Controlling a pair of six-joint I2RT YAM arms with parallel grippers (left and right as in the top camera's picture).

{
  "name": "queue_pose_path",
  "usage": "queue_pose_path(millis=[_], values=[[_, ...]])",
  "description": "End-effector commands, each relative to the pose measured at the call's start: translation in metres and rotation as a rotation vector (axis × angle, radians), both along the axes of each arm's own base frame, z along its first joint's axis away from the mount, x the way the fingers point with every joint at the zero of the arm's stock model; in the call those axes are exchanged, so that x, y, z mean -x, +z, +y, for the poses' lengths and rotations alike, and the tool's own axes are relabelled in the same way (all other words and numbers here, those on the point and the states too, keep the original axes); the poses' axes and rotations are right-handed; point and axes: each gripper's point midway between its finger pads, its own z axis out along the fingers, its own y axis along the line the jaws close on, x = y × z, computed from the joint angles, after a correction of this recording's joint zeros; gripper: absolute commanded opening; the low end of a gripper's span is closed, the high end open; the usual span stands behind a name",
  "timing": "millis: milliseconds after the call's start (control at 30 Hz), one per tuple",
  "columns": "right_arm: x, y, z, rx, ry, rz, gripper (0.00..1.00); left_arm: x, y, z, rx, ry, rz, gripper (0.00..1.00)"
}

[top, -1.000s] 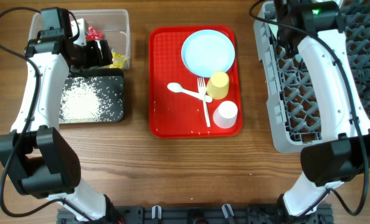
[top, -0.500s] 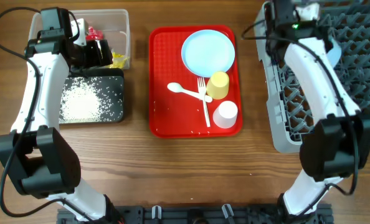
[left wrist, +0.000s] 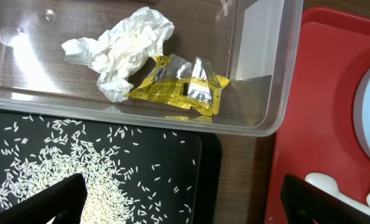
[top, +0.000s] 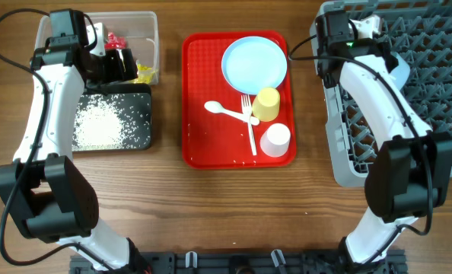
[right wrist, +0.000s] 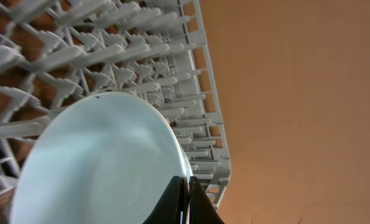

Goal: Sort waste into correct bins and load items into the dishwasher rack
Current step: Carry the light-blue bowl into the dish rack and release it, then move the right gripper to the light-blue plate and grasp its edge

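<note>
My right gripper (right wrist: 185, 200) is shut on the rim of a pale-blue bowl (right wrist: 98, 162) and holds it over the grey dishwasher rack (right wrist: 123, 43). In the overhead view this gripper (top: 374, 34) is at the rack's (top: 439, 91) far-left corner, and the bowl (top: 400, 65) shows partly behind the arm. My left gripper (left wrist: 188, 202) is open and empty over the black tray (left wrist: 235, 186) of rice grains (left wrist: 60, 174), beside the clear tub (left wrist: 260, 81) holding a white tissue (left wrist: 123, 46) and a yellow wrapper (left wrist: 179, 87).
The flat red tray (top: 199, 144) carries the pale-blue plate (top: 254, 63), yellow cup (top: 266, 104), white cup (top: 275, 140), white spoon (top: 222, 111) and fork (top: 249, 125). A red wrapper (top: 116, 38) lies in the clear tub (top: 151, 23). The left gripper (top: 123, 65) hovers there.
My right arm has swung left and toward the rack's far-left corner, carrying the bowl. The left arm has not moved.
</note>
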Motion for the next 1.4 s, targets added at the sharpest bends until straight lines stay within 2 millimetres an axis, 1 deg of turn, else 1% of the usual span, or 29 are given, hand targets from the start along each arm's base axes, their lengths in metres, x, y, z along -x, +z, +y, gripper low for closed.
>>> queue_pose_path(millis=[0, 67, 333, 400, 633, 667, 700, 733, 767, 800, 833, 900, 933, 1000, 1033, 1133, 1167, 1200, 1233, 1267, 1333, 1367], values=[[-0.004, -0.031, 0.028, -0.152, 0.075, 0.034, 0.04, -0.001, 0.007, 0.002, -0.005, 0.010, -0.019, 1.00], [-0.005, -0.036, 0.036, -0.180, 0.107, 0.060, 0.04, -0.001, 0.007, 0.002, -0.005, 0.010, -0.019, 1.00], [-0.008, -0.049, 0.058, -0.263, 0.177, 0.103, 0.04, -0.001, 0.007, 0.002, -0.005, 0.010, -0.019, 1.00], [-0.010, -0.052, 0.068, -0.295, 0.201, 0.104, 0.04, -0.001, 0.007, 0.002, -0.005, 0.010, -0.019, 1.00], [-0.023, -0.050, 0.096, -0.322, 0.268, 0.046, 0.05, -0.001, 0.007, 0.002, -0.005, 0.010, -0.019, 1.00], [-0.025, -0.049, 0.100, -0.324, 0.277, 0.034, 0.15, -0.001, 0.007, 0.002, -0.005, 0.010, -0.019, 1.00], [-0.026, -0.048, 0.103, -0.325, 0.283, 0.026, 0.20, -0.001, 0.007, 0.002, -0.005, 0.010, -0.019, 1.00], [-0.028, -0.048, 0.105, -0.326, 0.288, 0.019, 0.29, -0.001, 0.007, 0.002, -0.005, 0.010, -0.019, 1.00], [-0.028, -0.047, 0.108, -0.327, 0.296, 0.015, 0.44, -0.001, 0.007, 0.002, -0.005, 0.010, -0.019, 1.00], [-0.029, -0.046, 0.110, -0.327, 0.299, 0.011, 0.55, -0.001, 0.007, 0.002, -0.005, 0.010, -0.019, 1.00], [-0.029, -0.045, 0.111, -0.329, 0.303, 0.007, 0.63, -0.001, 0.007, 0.002, -0.005, 0.010, -0.019, 1.00], [-0.029, -0.037, 0.112, -0.341, 0.296, -0.028, 0.75, -0.001, 0.007, 0.002, -0.005, 0.010, -0.018, 1.00], [-0.030, -0.030, 0.112, -0.351, 0.297, -0.050, 0.77, -0.001, 0.007, 0.002, -0.005, 0.010, -0.019, 1.00], [-0.034, -0.014, 0.130, -0.464, 0.361, -0.070, 0.80, -0.001, 0.007, 0.002, -0.005, 0.010, -0.019, 1.00], [-0.035, -0.003, 0.145, -0.553, 0.407, -0.074, 0.81, -0.001, 0.007, 0.002, -0.005, 0.010, -0.019, 1.00], [-0.030, 0.037, 0.194, -0.842, 0.519, -0.086, 0.81, -0.001, 0.007, 0.002, -0.005, 0.010, -0.019, 1.00], [-0.025, 0.062, 0.221, -0.993, 0.571, -0.100, 0.81, -0.001, 0.007, 0.002, -0.005, 0.010, -0.019, 1.00], [-0.022, 0.076, 0.237, -1.081, 0.601, -0.114, 0.80, -0.001, 0.007, 0.002, -0.005, 0.010, -0.019, 1.00], [-0.021, 0.084, 0.247, -1.138, 0.620, -0.124, 0.79, -0.001, 0.007, 0.002, -0.005, 0.010, -0.019, 1.00], [-0.020, 0.085, 0.252, -1.168, 0.614, -0.132, 0.79, -0.001, 0.007, 0.002, -0.005, 0.010, -0.019, 1.00], [-0.022, 0.071, 0.253, -1.203, 0.544, -0.125, 0.79, -0.001, 0.007, 0.002, -0.005, 0.010, -0.019, 1.00], [-0.024, 0.061, 0.254, -1.216, 0.509, -0.115, 0.77, -0.001, 0.007, 0.002, -0.005, 0.010, -0.019, 1.00]])
